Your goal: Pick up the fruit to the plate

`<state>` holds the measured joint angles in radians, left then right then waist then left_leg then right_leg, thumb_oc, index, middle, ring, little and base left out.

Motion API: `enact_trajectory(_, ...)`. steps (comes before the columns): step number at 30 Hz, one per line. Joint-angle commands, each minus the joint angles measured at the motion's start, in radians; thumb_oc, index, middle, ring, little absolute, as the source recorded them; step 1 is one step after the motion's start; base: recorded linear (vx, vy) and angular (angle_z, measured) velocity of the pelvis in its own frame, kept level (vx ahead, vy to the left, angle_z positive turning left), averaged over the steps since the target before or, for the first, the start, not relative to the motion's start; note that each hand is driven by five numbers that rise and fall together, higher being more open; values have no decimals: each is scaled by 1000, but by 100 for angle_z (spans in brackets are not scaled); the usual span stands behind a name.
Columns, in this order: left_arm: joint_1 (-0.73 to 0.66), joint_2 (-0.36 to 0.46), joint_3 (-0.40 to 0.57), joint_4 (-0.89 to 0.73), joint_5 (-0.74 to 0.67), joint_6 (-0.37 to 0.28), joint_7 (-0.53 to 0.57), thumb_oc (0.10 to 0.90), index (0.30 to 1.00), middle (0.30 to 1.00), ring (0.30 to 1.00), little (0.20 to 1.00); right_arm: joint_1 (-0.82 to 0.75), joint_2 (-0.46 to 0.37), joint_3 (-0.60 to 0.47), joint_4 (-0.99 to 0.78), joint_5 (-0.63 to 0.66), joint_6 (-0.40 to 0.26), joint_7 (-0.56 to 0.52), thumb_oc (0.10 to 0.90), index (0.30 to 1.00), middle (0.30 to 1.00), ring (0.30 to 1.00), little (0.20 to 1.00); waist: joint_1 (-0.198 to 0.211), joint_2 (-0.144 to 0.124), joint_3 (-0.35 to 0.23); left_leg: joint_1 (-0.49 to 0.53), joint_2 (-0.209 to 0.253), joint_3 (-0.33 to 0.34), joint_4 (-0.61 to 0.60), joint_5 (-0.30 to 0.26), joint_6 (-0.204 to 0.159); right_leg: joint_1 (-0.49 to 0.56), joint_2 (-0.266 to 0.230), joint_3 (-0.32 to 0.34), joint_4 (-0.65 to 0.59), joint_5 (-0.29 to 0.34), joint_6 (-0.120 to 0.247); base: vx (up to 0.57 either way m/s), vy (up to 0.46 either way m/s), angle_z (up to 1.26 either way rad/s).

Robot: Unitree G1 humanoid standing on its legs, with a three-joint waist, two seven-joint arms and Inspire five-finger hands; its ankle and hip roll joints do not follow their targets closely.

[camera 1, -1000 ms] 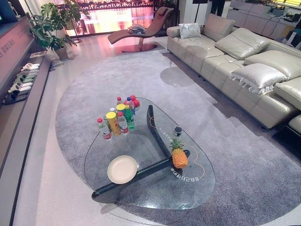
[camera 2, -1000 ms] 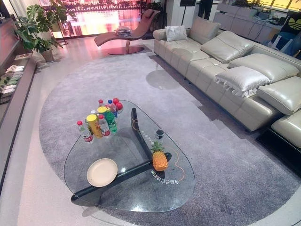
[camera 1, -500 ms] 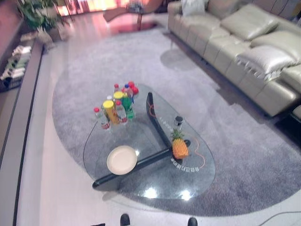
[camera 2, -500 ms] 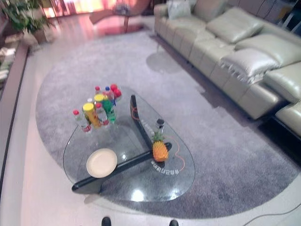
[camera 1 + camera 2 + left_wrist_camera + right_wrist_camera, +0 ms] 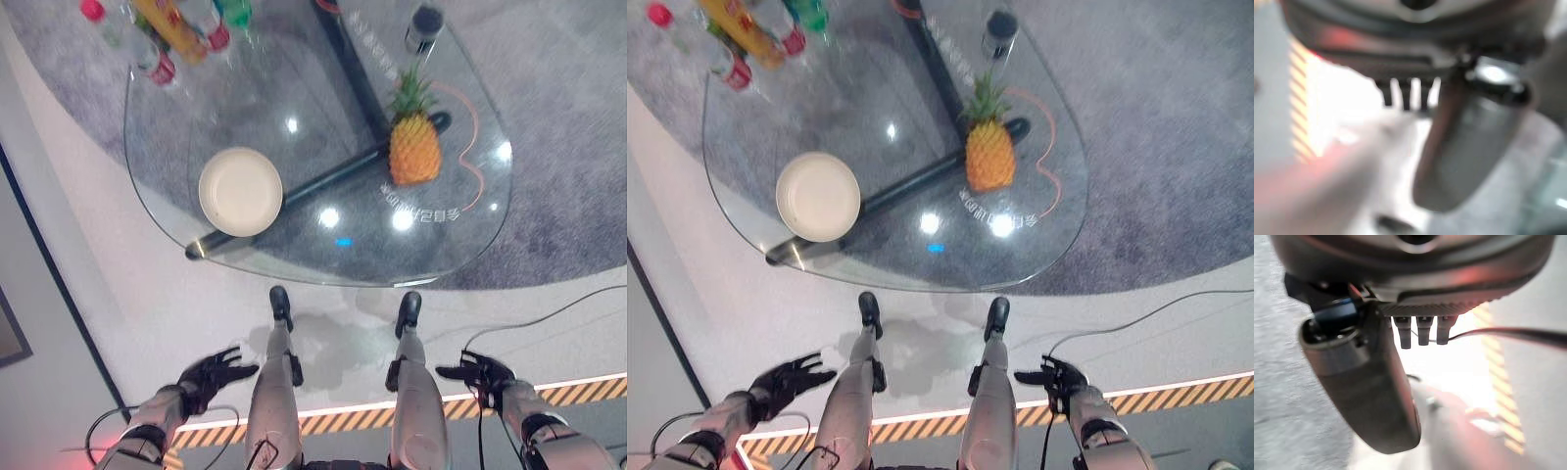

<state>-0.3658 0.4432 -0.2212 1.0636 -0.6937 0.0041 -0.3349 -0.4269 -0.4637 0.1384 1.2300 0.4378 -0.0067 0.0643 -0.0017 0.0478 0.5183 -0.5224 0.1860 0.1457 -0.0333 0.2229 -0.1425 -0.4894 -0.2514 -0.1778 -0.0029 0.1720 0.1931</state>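
The view has swung from the whole room down to the near end of the glass worktop (image 5: pixel 460 245), which now lies just ahead of the robot; the camera moved, while the things on the glass keep their places relative to one another. As a judgement, this means the approach is finished and reaching can begin, though nothing has been grasped yet.

The left robot hand (image 5: pixel 211 372) hangs low beside the body over the pale floor, fingers spread and relaxed, holding nothing. Up at the far left of the worktop stands a cluster of bottles (image 5: pixel 162 39), partly cut off by the frame. Nearer, the cream plate (image 5: pixel 240 191) sits on the glass and is empty.

Further right, the pineapple (image 5: pixel 415 147) lies on its side with its leafy crown pointing away, well apart from the plate, with the dark table leg running under the glass between them. Beyond it is a small dark jar (image 5: pixel 425 27); its contents cannot be made out.

The right robot hand (image 5: pixel 480 375) also hangs low, fingers loosely extended and empty.
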Motion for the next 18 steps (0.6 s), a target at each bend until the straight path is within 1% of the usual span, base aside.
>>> enact_trajectory(1,-34,5,24,9,-71,-50,17,800,900,900,900,900,28,-35,-9,-18,56,-39,-40,800,900,900,900,900,0,-32,2,-130,-16,-89,232,-123,1,-171,-36,26,206,-38,5,-15,-49,15)
enact_trajectory(2,-36,6,26,7,-89,-54,23,800,900,900,900,900,24,-36,-11,-19,57,-47,-42,800,900,900,900,900,0,-32,2,-140,-16,-92,245,-128,1,-180,-36,27,214,-41,4,-10,-25,14)
enact_trajectory(3,-35,5,46,-7,-142,-58,43,800,900,900,900,900,20,-40,-12,-26,63,-75,-44,800,900,900,900,900,1,-33,2,-165,-16,-96,272,-142,2,-205,-32,31,235,-51,3,-12,1,12)
enact_trajectory(6,-34,3,92,-23,-227,-82,96,800,900,900,900,900,18,-30,-13,-65,74,-135,-77,800,900,900,900,900,-1,-38,2,-217,-22,-107,339,-165,9,-255,-31,42,288,-65,-5,-5,-3,0)
enact_trajectory(8,-31,-1,119,-23,-242,-107,123,800,900,900,900,900,24,-16,-19,-95,77,-164,-105,800,900,900,900,900,-2,-42,2,-251,-23,-118,390,-183,15,-287,-32,49,332,-77,-12,1,-15,-2)
enact_trajectory(12,-32,-6,137,-19,-270,-153,166,800,900,900,900,900,32,-6,-26,-113,77,-207,-136,800,900,900,900,900,-2,-44,2,-292,-24,-133,450,-210,24,-329,-37,56,382,-94,-18,0,0,0)
enact_trajectory(15,-35,-7,156,-23,-287,-180,210,800,900,900,900,900,32,-6,-31,-122,72,-230,-151,800,900,900,900,900,-3,-41,2,-316,-25,-141,485,-226,29,-357,-38,62,419,-108,-26,29,-4,3)
enact_trajectory(18,-34,-7,167,-19,-287,-198,219,800,900,900,900,900,34,-2,-31,-130,72,-247,-163,800,900,900,900,900,-4,-38,2,-338,-25,-146,512,-236,31,-379,-39,66,445,-118,-32,24,-4,1)
